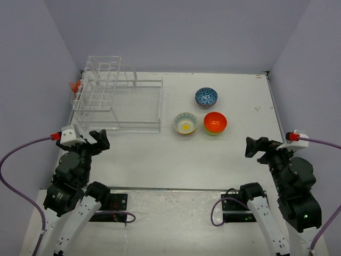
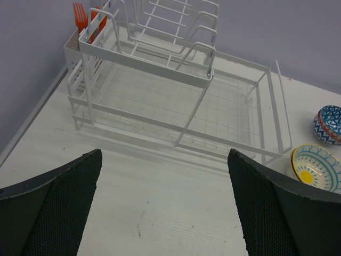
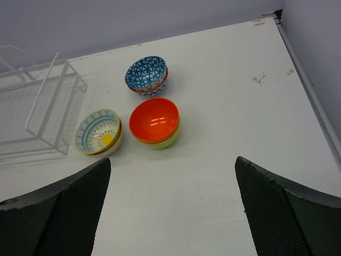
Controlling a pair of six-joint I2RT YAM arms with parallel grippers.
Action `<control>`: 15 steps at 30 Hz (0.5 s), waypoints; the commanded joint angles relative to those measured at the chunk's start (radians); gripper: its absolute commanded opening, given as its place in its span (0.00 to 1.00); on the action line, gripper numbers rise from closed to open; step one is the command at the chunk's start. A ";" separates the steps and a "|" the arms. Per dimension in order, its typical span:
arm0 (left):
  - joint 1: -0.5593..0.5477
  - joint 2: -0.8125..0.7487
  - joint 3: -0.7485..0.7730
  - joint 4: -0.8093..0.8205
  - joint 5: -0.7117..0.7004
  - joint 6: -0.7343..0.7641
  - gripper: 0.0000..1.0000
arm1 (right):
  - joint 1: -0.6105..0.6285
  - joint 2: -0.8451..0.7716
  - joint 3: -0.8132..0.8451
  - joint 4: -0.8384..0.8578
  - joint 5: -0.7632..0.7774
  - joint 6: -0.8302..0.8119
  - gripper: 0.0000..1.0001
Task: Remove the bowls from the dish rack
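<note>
Dish rack [image 1: 98, 88]: far-left of the table [image 1: 160, 160], white wire frame, taller gridded section at its left end, orange forks [image 2: 80, 18] in the end caddy. Right of it you've got three stacks of glossy round bowls on the table, the top ones blue-patterned [image 1: 206, 97], yellow-centred [image 1: 185, 123], orange [image 1: 215, 122]. Left gripper [image 1: 100, 140] hovers near the rack's near side, right gripper [image 1: 254, 146] near the table's right edge. Both are wide and hold nothing.

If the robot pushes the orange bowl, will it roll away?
Probably it would slide, not roll: the orange bowl sits upright in a yellow-green bowl on the flat table. Its glossy inside shows light streaks, so it may be slippery to pinch. That glaze hints it could chip.
</note>
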 commanded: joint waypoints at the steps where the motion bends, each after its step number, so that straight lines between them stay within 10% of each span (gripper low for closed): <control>1: 0.008 0.022 -0.016 0.045 -0.016 -0.017 1.00 | -0.002 0.033 -0.024 0.047 -0.021 0.010 0.99; 15: 0.008 0.016 -0.047 0.069 0.011 0.009 1.00 | -0.002 0.047 -0.048 0.063 -0.004 0.027 0.99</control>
